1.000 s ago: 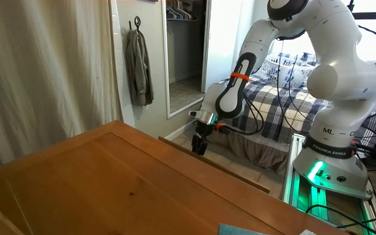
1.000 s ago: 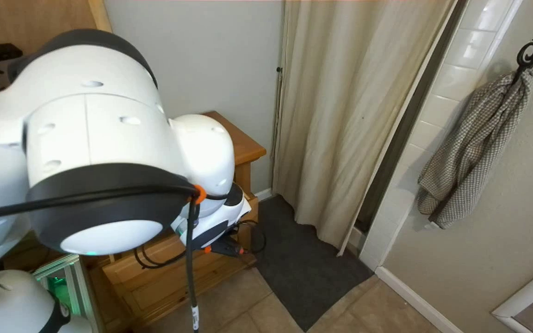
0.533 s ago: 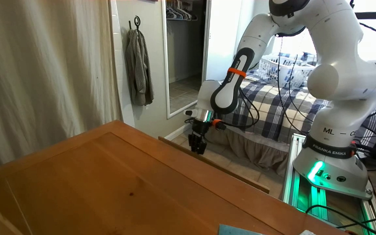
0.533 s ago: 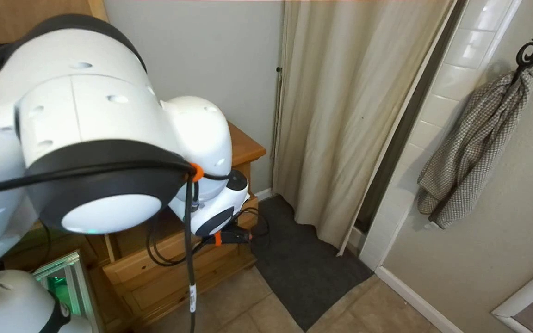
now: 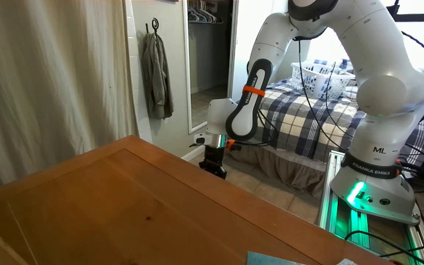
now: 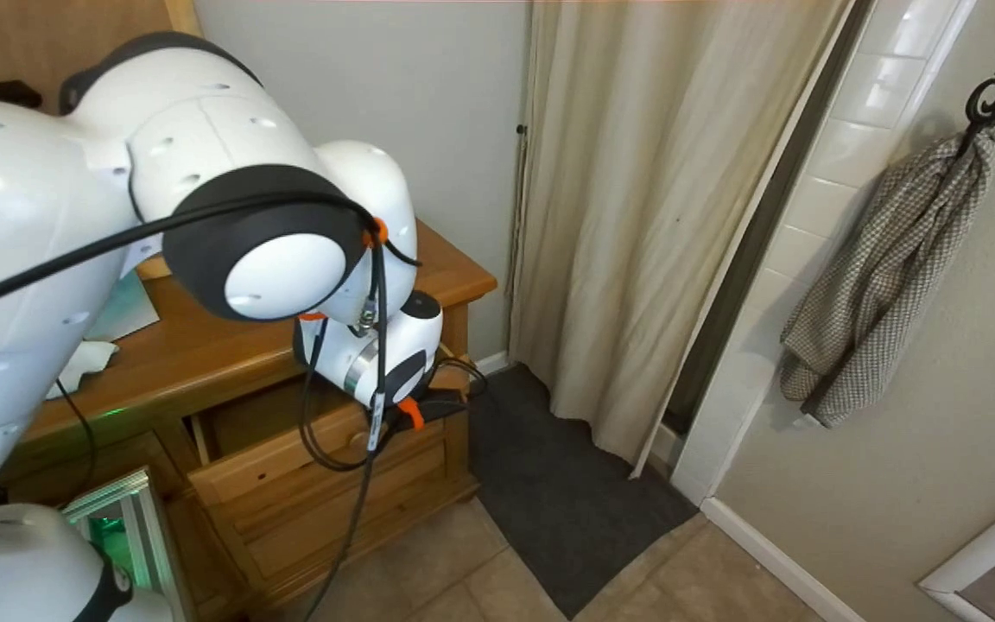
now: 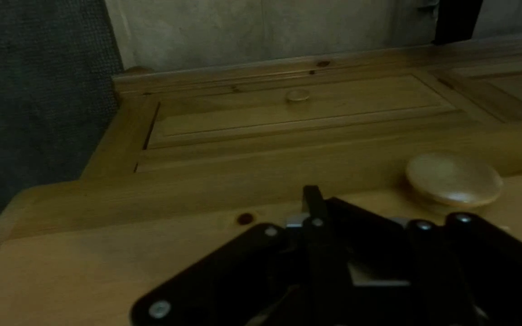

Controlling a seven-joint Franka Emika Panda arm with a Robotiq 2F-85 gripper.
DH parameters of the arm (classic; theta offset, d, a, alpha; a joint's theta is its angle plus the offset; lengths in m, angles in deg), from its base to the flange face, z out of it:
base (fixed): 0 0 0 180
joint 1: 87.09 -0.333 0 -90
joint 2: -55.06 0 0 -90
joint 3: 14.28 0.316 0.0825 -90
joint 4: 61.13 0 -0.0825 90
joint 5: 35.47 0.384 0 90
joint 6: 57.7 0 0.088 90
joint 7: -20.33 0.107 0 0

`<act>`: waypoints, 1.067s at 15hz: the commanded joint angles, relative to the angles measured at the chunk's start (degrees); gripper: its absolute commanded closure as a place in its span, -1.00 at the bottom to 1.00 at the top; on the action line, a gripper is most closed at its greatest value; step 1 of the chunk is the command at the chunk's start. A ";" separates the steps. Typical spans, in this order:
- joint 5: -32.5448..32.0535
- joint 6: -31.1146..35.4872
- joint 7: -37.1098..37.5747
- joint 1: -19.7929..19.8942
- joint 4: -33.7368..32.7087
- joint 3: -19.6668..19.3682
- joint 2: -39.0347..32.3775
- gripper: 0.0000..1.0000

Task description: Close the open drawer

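The drawer is partly open below the orange-brown furniture top; its dark inside shows behind the front, with a thin tan side wall at left. In an exterior view the furniture top hides the drawer. My gripper is just beyond the top's edge, pointing down. In the wrist view the gripper looks shut and empty, fingers together, over the drawer front and beside its round knob. Contact with the front cannot be told.
A lower drawer panel with a knob is below. A dark mat lies beside the furniture, near the curtain. A blue-grey sheet lies on the top. The bed is behind the arm.
The gripper has moved towards the furniture. The drawer has slid inward: its edge, earlier visible beyond the top in an exterior view, is now out of sight there.
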 commanded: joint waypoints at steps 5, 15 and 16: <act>1.56 5.61 -5.55 -10.42 -5.04 -3.10 -4.36 0.98; 2.14 4.03 -5.74 -9.97 -3.93 -2.45 -3.61 0.98; 2.09 4.18 -6.09 -9.89 -4.45 -2.16 -4.19 0.98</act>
